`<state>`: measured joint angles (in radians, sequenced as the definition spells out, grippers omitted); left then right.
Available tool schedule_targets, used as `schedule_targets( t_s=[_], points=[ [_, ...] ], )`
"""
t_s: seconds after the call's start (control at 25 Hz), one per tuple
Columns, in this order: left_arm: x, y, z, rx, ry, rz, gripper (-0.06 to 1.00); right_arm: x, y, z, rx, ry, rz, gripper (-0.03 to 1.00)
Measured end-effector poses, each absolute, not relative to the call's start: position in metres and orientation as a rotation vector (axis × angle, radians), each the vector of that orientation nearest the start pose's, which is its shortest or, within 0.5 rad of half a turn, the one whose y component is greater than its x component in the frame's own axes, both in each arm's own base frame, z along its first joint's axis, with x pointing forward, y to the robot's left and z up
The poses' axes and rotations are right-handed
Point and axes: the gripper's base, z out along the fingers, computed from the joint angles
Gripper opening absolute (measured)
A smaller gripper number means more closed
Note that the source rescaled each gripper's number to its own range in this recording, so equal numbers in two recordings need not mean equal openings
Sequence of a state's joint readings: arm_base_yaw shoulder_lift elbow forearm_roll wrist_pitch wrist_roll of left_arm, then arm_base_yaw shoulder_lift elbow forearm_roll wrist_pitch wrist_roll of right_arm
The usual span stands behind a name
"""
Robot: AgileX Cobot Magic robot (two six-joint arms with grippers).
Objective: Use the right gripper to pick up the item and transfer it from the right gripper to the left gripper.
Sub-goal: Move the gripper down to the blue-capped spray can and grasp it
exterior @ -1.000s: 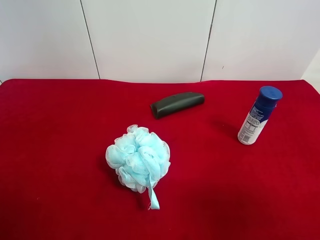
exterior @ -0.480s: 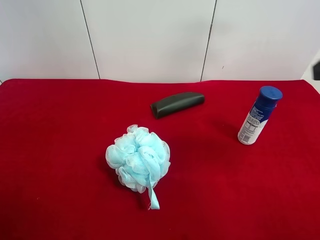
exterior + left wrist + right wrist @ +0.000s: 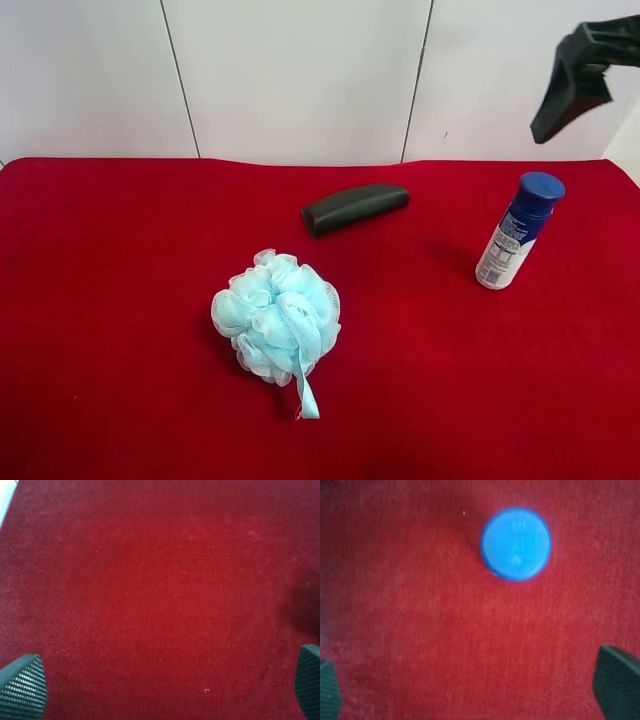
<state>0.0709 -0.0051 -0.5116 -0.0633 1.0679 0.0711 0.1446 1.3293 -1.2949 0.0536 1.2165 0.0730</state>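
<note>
right gripper jaws wide, empty, looking down on cap | left gripper wide, empty | bottle upright, well apart from loofah | risk: cap off-centre from jaws; a straight descent could clip it and topple bottle

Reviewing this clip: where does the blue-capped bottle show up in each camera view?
Exterior high: the bottle stands upright on the red cloth, at the picture's right.
Right wrist: only its round blue top shows, seen from above, ahead of the open right gripper.
Left wrist: not in it.
Shared landmark: the red cloth, which lies under everything in all three views.
</note>
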Motion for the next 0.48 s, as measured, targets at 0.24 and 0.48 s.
schedule_targets(
  t_s=[0.24,0.48],
  points=[
    [-0.007,-0.006,0.28,0.004,2.033,0.014,1.0,0.282,0.041,0.331,-0.084,2.839,0.075,1.0],
    [-0.007,-0.006,0.28,0.004,2.033,0.014,1.0,0.301,0.022,0.306,0.019,2.921,0.04,1.0]
  ],
)
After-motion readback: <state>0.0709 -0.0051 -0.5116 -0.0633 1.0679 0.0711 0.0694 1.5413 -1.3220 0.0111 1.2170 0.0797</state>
